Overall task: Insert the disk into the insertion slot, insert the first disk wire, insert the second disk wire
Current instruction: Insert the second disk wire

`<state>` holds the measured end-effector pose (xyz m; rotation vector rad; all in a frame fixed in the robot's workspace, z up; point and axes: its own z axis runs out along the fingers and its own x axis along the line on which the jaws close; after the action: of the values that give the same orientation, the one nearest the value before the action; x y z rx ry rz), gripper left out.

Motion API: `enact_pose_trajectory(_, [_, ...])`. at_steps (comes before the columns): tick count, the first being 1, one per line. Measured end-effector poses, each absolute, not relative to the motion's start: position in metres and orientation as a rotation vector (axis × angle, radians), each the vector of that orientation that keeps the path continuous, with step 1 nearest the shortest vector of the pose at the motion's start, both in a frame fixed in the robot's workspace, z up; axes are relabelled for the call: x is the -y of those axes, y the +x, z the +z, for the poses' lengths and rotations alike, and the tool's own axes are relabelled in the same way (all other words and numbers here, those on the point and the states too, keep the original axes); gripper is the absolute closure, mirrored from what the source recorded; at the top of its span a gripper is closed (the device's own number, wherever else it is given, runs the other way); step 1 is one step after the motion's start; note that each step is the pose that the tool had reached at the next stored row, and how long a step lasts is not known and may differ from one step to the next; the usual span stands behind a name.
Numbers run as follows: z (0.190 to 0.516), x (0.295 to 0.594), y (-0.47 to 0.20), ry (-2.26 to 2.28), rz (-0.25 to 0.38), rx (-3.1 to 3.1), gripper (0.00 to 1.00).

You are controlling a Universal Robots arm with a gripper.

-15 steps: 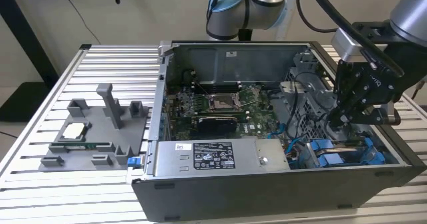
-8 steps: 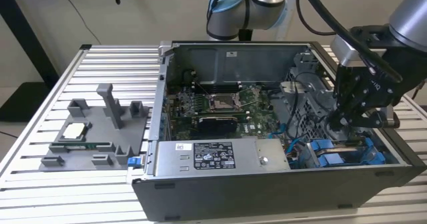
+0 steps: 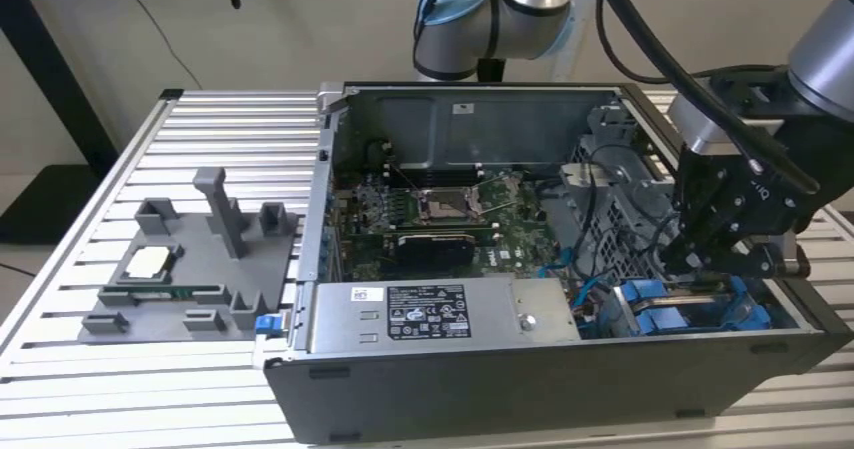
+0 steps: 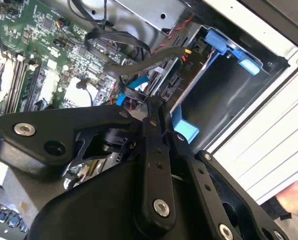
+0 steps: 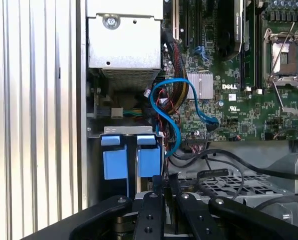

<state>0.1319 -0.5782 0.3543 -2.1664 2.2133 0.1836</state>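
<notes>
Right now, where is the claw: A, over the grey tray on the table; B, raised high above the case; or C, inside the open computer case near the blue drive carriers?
C: in the exterior view the claw reaches down inside the computer case, just above the blue drive carriers.

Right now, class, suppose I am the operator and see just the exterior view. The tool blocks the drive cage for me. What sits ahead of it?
Observer: In the first wrist view, two blue carrier fronts sit side by side just beyond the tool.
Operator: Any wires nearby?
Observer: A blue cable loops from the circuit board down beside those fronts.
Operator: Anything else?
Observer: In the second wrist view, a black cable arches past the tool's tip.
</notes>
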Motion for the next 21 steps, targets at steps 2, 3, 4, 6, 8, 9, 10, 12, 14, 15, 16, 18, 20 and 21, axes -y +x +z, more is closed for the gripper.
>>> enact_pose_trajectory(2, [0.353, 0.5789, 0.132, -2.165, 0.177, -2.211, 0.84])
enact_pose_trajectory(3, [0.3527, 0.5791, 0.1321, -2.165, 0.171, -2.21, 0.84])
enact_pose_trajectory(4, [0.3521, 0.5792, 0.1323, -2.164, 0.164, -2.209, 0.84])
enact_pose_trajectory(6, [0.3507, 0.5795, 0.1327, -2.161, 0.15, -2.205, 0.84])
enact_pose_trajectory(8, [0.3496, 0.5798, 0.1334, -2.161, 0.136, -2.204, 0.84])
enact_pose_trajectory(9, [0.349, 0.5799, 0.1339, -2.16, 0.13, -2.203, 0.84])
enact_pose_trajectory(10, [0.3483, 0.58, 0.1345, -2.16, 0.123, -2.203, 0.84])
enact_pose_trajectory(12, [0.3472, 0.5801, 0.1364, -2.158, 0.115, -2.2, 0.84])
enact_pose_trajectory(14, [0.3468, 0.5801, 0.1385, -2.156, 0.108, -2.196, 0.84])
enact_pose_trajectory(15, [0.3466, 0.58, 0.1393, -2.155, 0.105, -2.195, 0.84])
enact_pose_trajectory(16, [0.3466, 0.58, 0.1394, -2.154, 0.103, -2.194, 0.84])
enact_pose_trajectory(18, [0.3463, 0.58, 0.1394, -2.154, 0.103, -2.194, 0.84])
enact_pose_trajectory(20, [0.3456, 0.5795, 0.1395, -2.153, 0.1, -2.192, 0.84])
enact_pose_trajectory(21, [0.3453, 0.5793, 0.1394, -2.153, 0.1, -2.192, 0.84])
